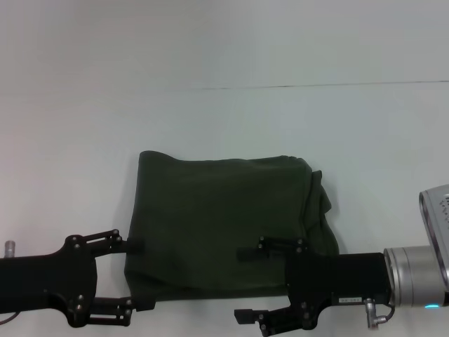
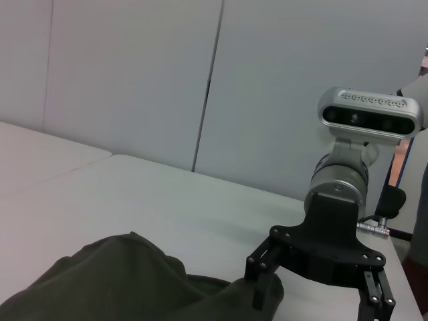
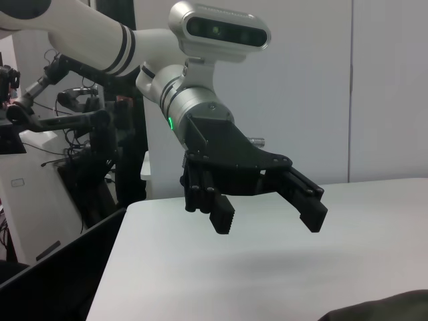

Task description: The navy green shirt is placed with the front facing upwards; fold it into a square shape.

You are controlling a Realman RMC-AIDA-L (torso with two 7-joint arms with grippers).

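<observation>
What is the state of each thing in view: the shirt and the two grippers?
navy green shirt: folded into a rough rectangle on the table, plain side up, cloth bunched at its right edge.
left gripper: open, at the shirt's near left corner.
right gripper: open, above the shirt's near edge.

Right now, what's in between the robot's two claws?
The folded navy green shirt lies between the left gripper and the right gripper, best seen in the head view.

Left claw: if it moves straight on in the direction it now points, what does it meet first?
Most likely the navy green shirt. The open left claw points toward the robot's right, at the shirt's near-left edge. Whether it hangs above the cloth is unclear.
</observation>
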